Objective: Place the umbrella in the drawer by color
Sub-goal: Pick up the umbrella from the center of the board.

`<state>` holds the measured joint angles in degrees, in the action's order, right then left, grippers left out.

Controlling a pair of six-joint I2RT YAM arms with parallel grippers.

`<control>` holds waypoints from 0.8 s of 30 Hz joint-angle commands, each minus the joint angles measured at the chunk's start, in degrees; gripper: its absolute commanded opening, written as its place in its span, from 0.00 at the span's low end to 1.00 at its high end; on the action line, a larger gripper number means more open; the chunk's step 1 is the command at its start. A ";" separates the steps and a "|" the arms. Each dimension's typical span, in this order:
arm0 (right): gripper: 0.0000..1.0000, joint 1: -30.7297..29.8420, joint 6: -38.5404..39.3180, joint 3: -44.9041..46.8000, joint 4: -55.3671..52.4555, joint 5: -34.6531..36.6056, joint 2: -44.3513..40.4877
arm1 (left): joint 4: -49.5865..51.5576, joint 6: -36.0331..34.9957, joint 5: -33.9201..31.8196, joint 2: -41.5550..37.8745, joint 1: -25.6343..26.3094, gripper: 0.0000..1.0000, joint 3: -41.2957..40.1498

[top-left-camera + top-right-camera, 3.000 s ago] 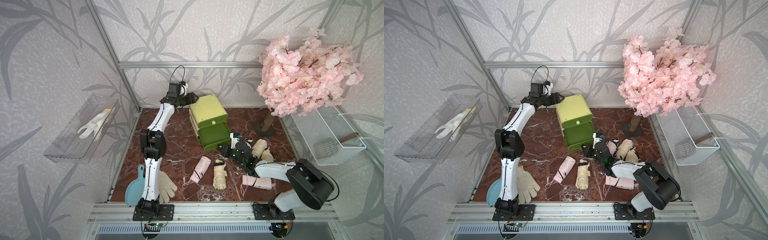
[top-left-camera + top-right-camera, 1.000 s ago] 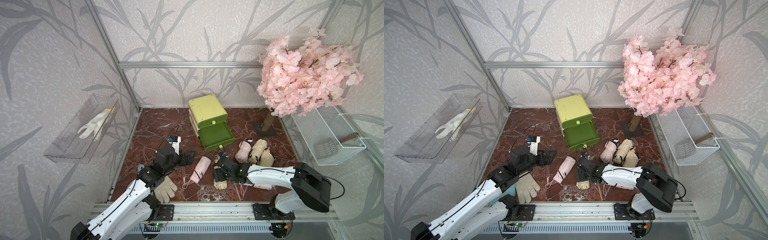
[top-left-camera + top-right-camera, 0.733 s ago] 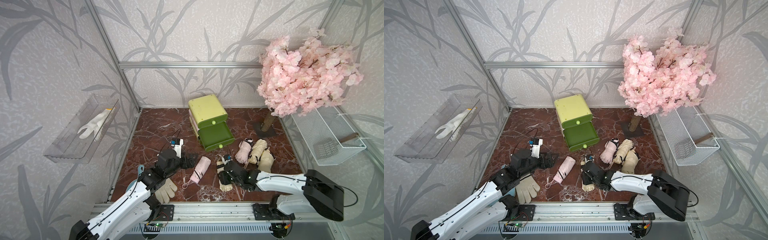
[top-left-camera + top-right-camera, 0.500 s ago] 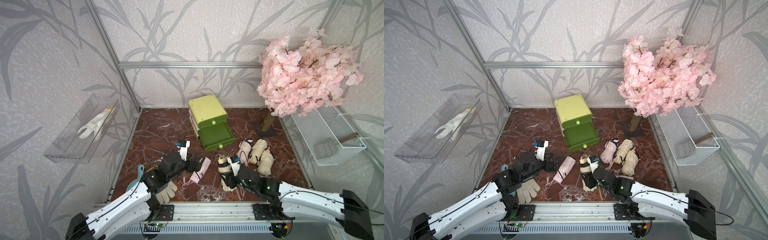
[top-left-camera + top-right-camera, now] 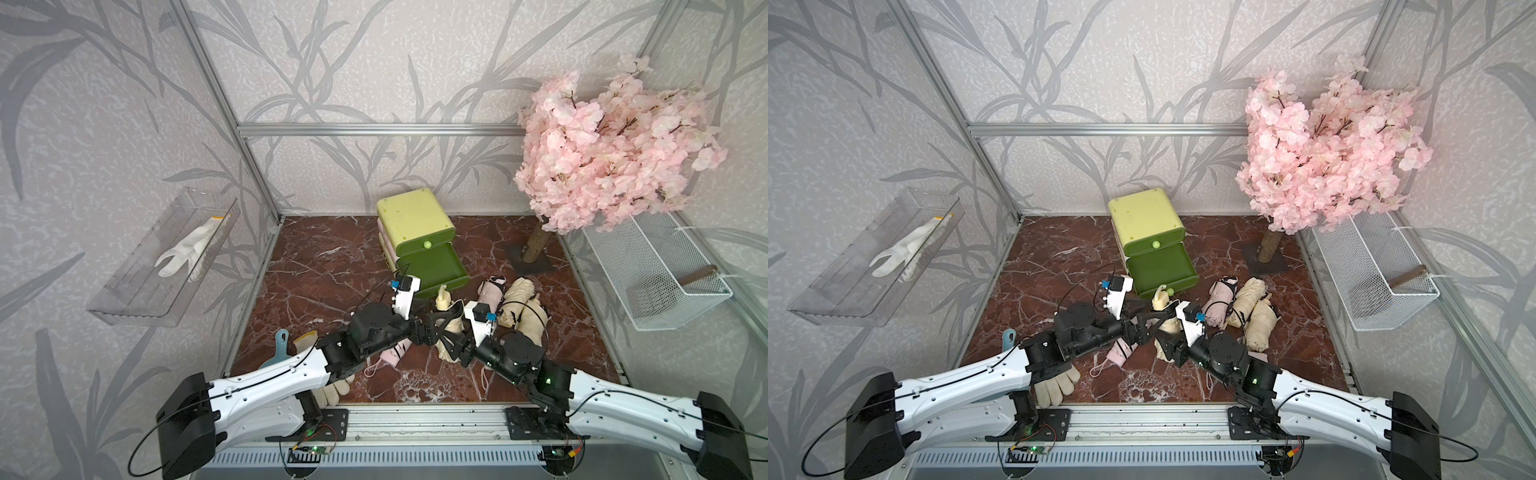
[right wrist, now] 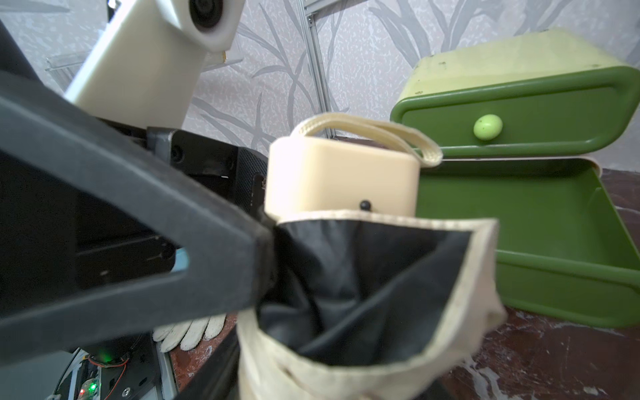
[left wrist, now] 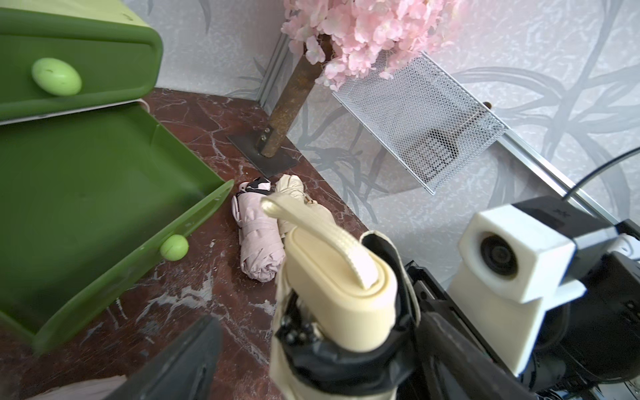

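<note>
Holding: your right gripper (image 5: 451, 347) is clamped on the cream umbrella (image 7: 337, 277), which stands upright with its handle and wrist loop on top. You cannot tell whether its lower end touches the desk (image 5: 324, 266).
Left gripper: your left gripper (image 7: 317, 318) is spread wide, with one finger on each side of the handle end.
Left wrist view alone: it shows a gap between one finger (image 7: 180, 363) and the umbrella. It also shows a pink umbrella (image 7: 258, 239) lying just past the corner of the open drawer (image 7: 86, 194).
Right wrist view alone: the tip of a left finger (image 6: 239, 263) touches the black-lined fold of the canopy. A glove (image 6: 188, 330) lies on the desk behind.
Top views alone: your two arms meet head-on just in front of the drawer chest (image 5: 413, 224). A second pink umbrella (image 5: 390, 353) lies under your left arm.
Drawer chest: it stands at the back middle of the desk. Its top drawer is shut and the one beneath it is pulled out.
Edges: the held umbrella is outside the open drawer, near its front lip. In both top views its handle is just beside the drawer's knob (image 5: 1169, 291).
Open room: bare desk runs from the chest to the left wall. On your right, two cream umbrellas (image 5: 525, 287) lie beside the pink one, and the blossom tree (image 5: 602, 153) stands just behind them.
</note>
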<state>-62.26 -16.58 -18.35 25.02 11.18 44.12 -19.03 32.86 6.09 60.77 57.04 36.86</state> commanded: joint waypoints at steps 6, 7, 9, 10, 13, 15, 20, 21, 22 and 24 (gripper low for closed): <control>0.59 -0.24 1.84 -0.37 8.35 -2.27 -0.99 | 3.32 -2.17 -2.21 4.15 0.44 0.50 6.40; 0.59 -0.25 2.03 -0.59 8.06 -2.54 -0.63 | 3.61 -1.84 -2.38 5.15 0.44 0.49 7.13; 0.60 -0.28 2.31 -0.73 7.86 -2.61 -0.12 | 3.73 -1.28 -2.72 6.85 0.44 0.49 8.39; 0.61 -0.28 2.43 -0.57 7.93 -2.42 -0.09 | 3.73 -1.08 -3.07 7.55 0.43 0.46 8.90; 0.62 -0.23 2.54 0.12 8.25 -1.33 -0.88 | 4.57 -0.98 -4.02 9.40 0.44 0.30 10.70; 0.66 -0.25 2.78 0.42 7.71 -0.66 -1.97 | 6.55 -1.68 -5.02 10.13 0.37 0.16 12.63; 0.90 -0.20 2.71 0.42 2.32 2.55 -6.26 | 15.88 -6.40 -10.43 11.44 -0.60 0.00 19.82; 0.94 -0.19 2.63 0.33 0.37 3.31 -7.40 | 18.94 -7.89 -10.77 11.82 -1.40 0.00 22.26; 0.97 -0.23 2.51 0.32 -2.09 4.13 -8.81 | 22.61 -9.77 -10.26 12.48 -2.63 0.00 25.46; 1.00 -0.22 2.51 0.50 -7.09 5.29 -11.90 | 30.09 -12.23 -6.74 15.34 -6.66 0.00 32.56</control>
<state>-61.93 -14.50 -17.02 23.22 15.00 35.59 2.55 26.26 1.34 74.50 54.96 61.19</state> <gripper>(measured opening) 0.990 0.305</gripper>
